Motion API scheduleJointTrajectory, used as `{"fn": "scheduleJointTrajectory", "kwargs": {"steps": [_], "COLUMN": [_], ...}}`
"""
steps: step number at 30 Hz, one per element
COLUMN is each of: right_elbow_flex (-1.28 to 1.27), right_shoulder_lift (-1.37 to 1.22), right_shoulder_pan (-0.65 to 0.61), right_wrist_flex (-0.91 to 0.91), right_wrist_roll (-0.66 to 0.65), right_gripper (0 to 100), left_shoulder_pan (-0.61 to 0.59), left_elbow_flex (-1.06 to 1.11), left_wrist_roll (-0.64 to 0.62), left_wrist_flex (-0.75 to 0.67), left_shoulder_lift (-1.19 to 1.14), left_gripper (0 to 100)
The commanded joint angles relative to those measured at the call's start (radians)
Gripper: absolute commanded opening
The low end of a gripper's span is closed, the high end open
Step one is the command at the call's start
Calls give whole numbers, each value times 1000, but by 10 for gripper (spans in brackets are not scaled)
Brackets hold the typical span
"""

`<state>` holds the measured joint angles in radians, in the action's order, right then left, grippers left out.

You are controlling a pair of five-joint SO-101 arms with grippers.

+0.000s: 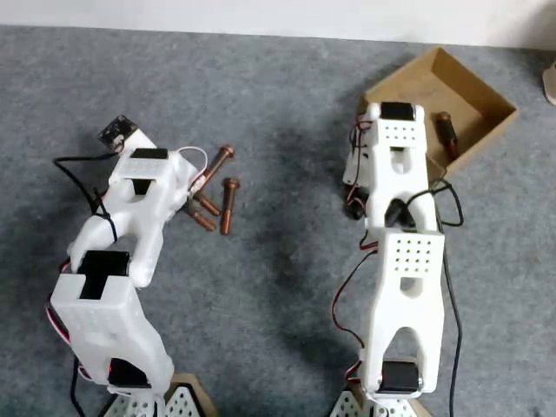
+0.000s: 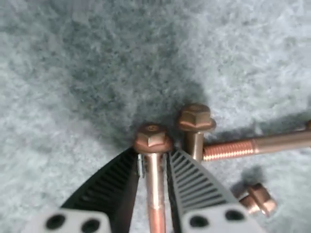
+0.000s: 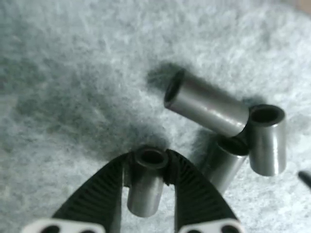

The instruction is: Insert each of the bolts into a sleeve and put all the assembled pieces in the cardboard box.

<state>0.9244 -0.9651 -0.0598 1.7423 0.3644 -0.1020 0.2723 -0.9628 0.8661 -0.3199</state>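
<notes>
1. My left gripper (image 2: 153,156) is clamped on a bolt (image 2: 154,194), shank along the jaws, head past the tips.
2. My right gripper (image 3: 149,167) pinches a sleeve (image 3: 145,194) lengthwise, bore outward.
3. The box (image 1: 430,87) holds one piece (image 1: 446,130).

Grey carpeted table (image 1: 287,287), white wall strip (image 1: 261,13) behind, pale object (image 1: 550,82) at edge

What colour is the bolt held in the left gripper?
Copper-coloured metal hex-head bolt; clearest in the left wrist view.
</notes>
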Motion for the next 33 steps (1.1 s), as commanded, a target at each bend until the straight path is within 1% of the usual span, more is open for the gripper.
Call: {"fn": "scheduleJointTrajectory", "kwargs": {"steps": [1, 5, 11, 15, 17, 20, 25, 29, 33], "right_elbow_flex": [51, 27, -180, -300, -386, -527, -865, -1153, -1403], "right_shoulder_lift": [44, 143, 286, 372, 418, 516, 742, 949, 1112], "right_shoulder_pan": [-5, -4, -1, 8, 2, -24, -47, -67, -70], "right_wrist_flex": [19, 19, 10, -67, -116, -193, -424, -656, -897], "right_wrist_roll": [-44, -61, -64, -69, -72, -133, -147, -149, -149], "right_gripper": [5, 5, 5, 5, 5, 5, 5, 5, 5], "left_shoulder_pan": [19, 19, 19, 21, 24, 54, 68, 68, 74], "left_elbow_flex": [-28, -28, -30, -30, -41, -51, -50, -50, -50], "left_wrist_roll": [17, 20, 20, 21, 41, 77, 86, 135, 143], "left_wrist_flex": [5, 5, 5, 8, 37, 86, 117, 115, 112], "left_shoulder_lift": [70, 70, 71, 73, 73, 93, 131, 140, 140], "left_gripper": [5, 5, 5, 5, 5, 5, 5, 5, 5]}}
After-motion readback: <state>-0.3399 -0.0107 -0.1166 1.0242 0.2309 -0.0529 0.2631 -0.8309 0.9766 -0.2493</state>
